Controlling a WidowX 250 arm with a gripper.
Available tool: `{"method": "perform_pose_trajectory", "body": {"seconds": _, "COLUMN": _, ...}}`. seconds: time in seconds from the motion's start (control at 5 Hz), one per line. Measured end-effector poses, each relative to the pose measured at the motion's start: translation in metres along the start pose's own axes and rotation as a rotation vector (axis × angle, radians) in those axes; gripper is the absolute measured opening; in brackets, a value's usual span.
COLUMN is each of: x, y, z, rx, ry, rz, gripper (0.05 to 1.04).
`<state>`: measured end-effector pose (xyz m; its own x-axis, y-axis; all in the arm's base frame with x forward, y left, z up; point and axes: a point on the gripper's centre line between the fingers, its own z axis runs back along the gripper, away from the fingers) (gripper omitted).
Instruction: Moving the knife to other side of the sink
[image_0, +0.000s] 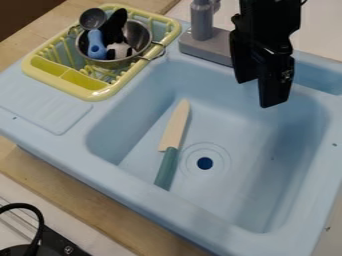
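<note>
So the knife (167, 167) was lying flat in the left part of the sink (180, 212), around the middle of the frame, pale blade angled up and teal handle toward the bottom, just left of the drain (205, 163). Nothing was held by the gripper (257, 94) at upper right; its fingertips could be seen set apart. The pickup was the step in hand, and imo a grab close to where blade met handle was called for, so that neither end would droop much. The fingers were best lined up across the handle, lowered gently to the basin floor, and only then closed. A tilted pinch could've let it twist. Clearance from the left wall was needed too, with a straight lift before anything got carried rightward.
</note>
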<state>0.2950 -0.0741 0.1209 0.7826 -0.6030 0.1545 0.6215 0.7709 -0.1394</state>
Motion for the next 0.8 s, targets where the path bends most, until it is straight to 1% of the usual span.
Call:
{"method": "perform_pose_trajectory", "body": {"seconds": 0.2, "x": -0.005, "y": -0.001, "z": -0.008, "rx": -0.015, "ry": 0.026, "rz": 0.014, "gripper": 0.999}}
{"method": "perform_pose_trajectory", "body": {"seconds": 0.4, "x": -0.030, "y": -0.011, "z": -0.001, "rx": 0.025, "ry": 0.022, "rz": 0.095, "gripper": 0.999}}
{"method": "perform_pose_trajectory", "body": {"seconds": 0.6, "x": -0.051, "y": -0.018, "z": 0.012, "rx": 0.081, "ry": 0.011, "rz": 0.193, "gripper": 0.999}}
{"method": "perform_pose_trajectory", "body": {"seconds": 0.8, "x": -0.075, "y": -0.030, "z": 0.010, "rx": 0.075, "ry": 0.043, "rz": 0.321, "gripper": 0.999}}
